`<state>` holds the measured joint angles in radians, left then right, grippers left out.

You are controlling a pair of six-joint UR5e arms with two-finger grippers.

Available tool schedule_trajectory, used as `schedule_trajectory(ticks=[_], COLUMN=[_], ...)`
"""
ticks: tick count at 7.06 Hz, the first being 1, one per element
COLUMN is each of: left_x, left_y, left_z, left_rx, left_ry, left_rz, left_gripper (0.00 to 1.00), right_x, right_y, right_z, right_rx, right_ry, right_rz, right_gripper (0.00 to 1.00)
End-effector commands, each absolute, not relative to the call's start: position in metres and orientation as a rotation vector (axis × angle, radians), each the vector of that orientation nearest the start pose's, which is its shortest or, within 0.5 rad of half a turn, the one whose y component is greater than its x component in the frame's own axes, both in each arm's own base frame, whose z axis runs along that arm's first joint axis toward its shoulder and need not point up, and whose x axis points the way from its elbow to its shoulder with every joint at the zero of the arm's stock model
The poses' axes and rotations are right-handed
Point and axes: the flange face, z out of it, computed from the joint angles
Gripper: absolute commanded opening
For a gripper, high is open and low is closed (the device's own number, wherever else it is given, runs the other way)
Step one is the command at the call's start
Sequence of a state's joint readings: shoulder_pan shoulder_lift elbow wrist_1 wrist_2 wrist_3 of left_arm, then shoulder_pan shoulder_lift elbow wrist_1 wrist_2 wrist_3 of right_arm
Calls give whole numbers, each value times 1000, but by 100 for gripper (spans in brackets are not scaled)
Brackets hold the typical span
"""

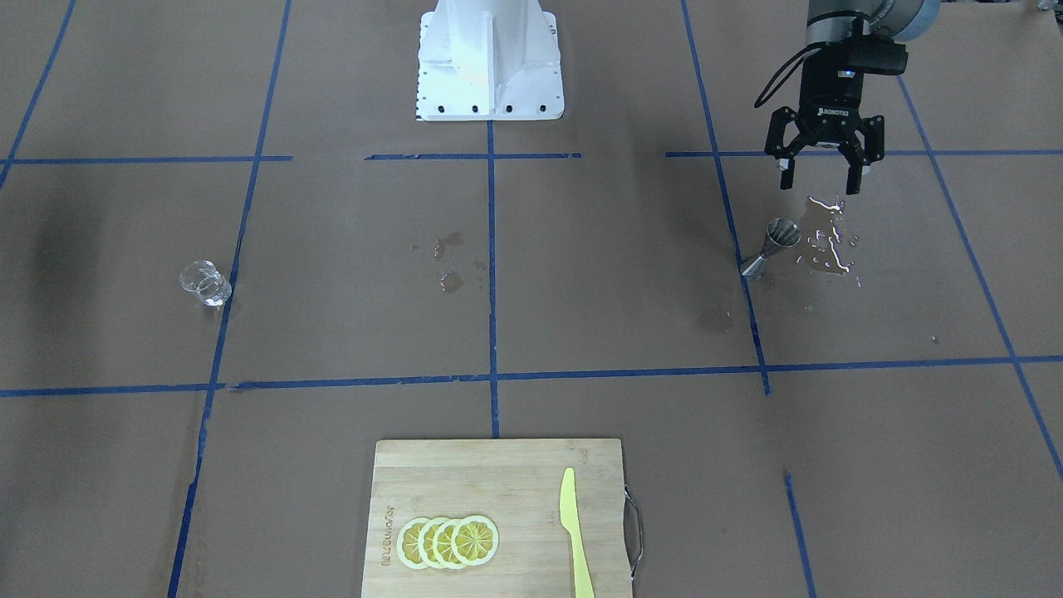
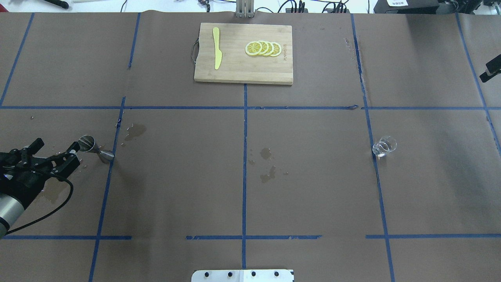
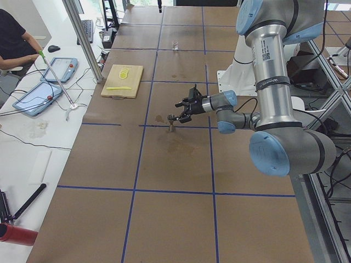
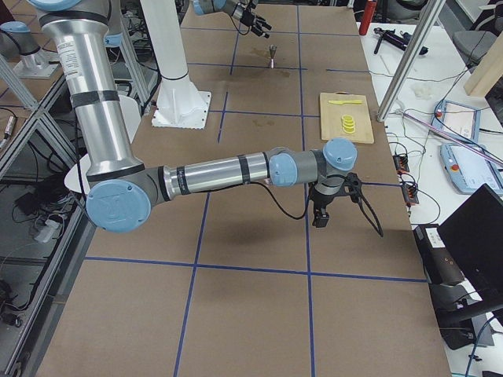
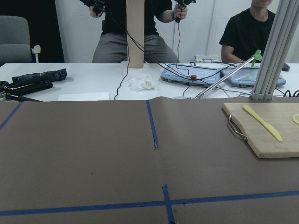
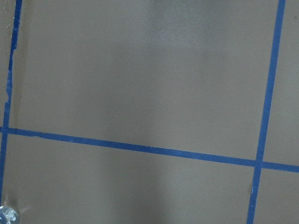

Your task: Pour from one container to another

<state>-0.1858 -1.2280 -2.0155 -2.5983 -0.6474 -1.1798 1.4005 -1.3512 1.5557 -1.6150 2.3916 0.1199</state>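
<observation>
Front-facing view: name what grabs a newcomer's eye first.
On the robot's left, the open left gripper hovers by the jigger, next to a shiny spill. The beaker stands alone far across the table, and lemon slices and a yellow knife lie on the board.

"ROBOTIQ" is printed on the left claw point(image 1: 819, 184).

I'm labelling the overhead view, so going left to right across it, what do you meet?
Left claw → jigger → knife → lemon slices → beaker.
</observation>
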Motion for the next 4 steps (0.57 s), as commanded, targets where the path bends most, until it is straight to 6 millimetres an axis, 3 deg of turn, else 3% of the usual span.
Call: schedule_trajectory(ticks=[1, 3, 4], left_x=[332, 350, 360], left_y=[-265, -265, -266], left_z=[481, 480, 491], left_rx=[1107, 1105, 1106], left_ry=[741, 754, 738], left_rz=[-375, -376, -368], left_gripper=[99, 99, 99], right_x=[-40, -40, -40], right_y=[-588, -588, -588], right_z=[551, 552, 552], right_rx=[28, 25, 25], right_ry=[-832, -829, -829], right_rz=[-112, -110, -110], right_gripper=[100, 100, 100])
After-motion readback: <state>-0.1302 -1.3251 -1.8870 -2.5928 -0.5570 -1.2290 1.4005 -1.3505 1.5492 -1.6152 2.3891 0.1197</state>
